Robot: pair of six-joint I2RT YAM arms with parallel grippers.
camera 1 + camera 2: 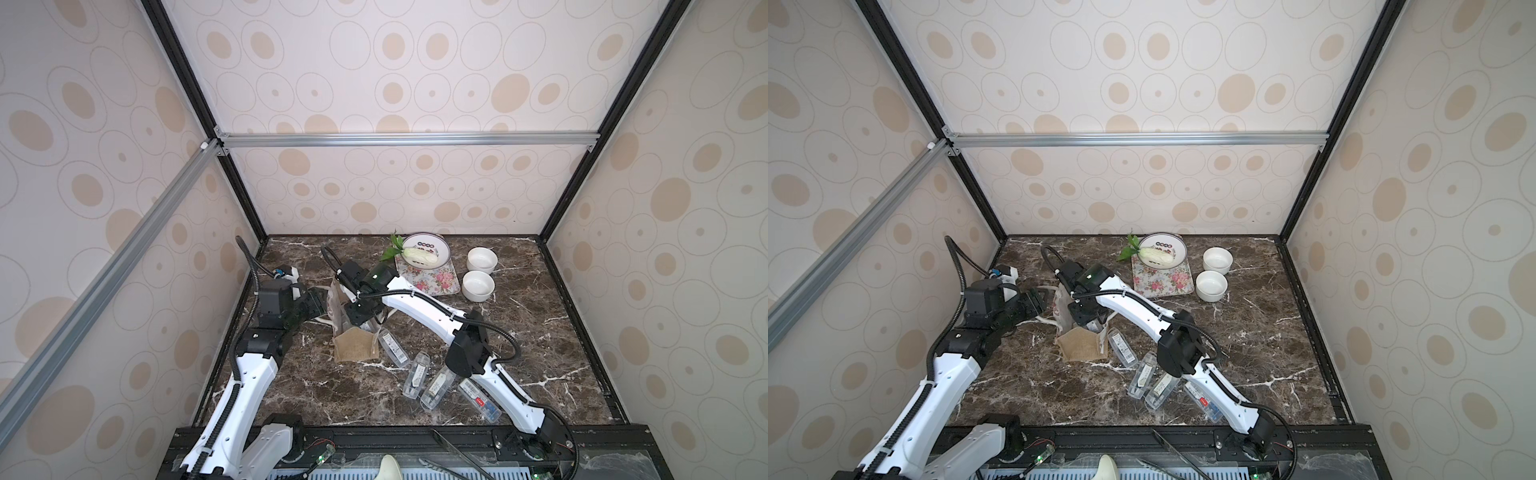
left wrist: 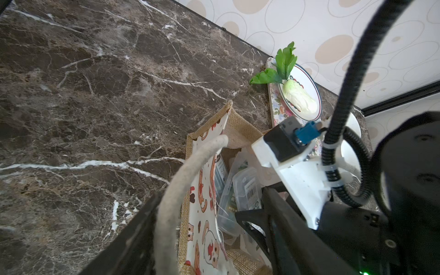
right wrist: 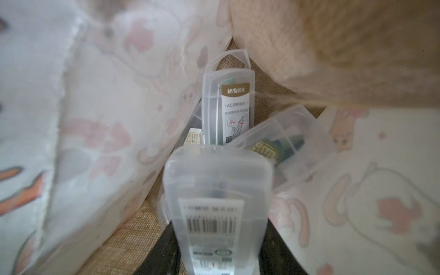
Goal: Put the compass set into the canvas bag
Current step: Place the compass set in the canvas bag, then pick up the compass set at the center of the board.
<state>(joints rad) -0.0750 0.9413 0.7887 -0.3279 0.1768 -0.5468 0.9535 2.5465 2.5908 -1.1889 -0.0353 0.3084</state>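
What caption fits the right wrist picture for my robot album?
Right gripper holds a clear compass set inside the canvas bag with other sets.

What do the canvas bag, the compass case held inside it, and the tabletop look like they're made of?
The canvas bag: coarse tan weave, likely jute or burlap, matte; the whitish cartoon-printed panels look smoother. The compass case: clear, frosted rigid plastic, since label and contents show through. The tabletop: dark brown marble pattern with white veins, low sheen; real stone or printed laminate, cannot tell.
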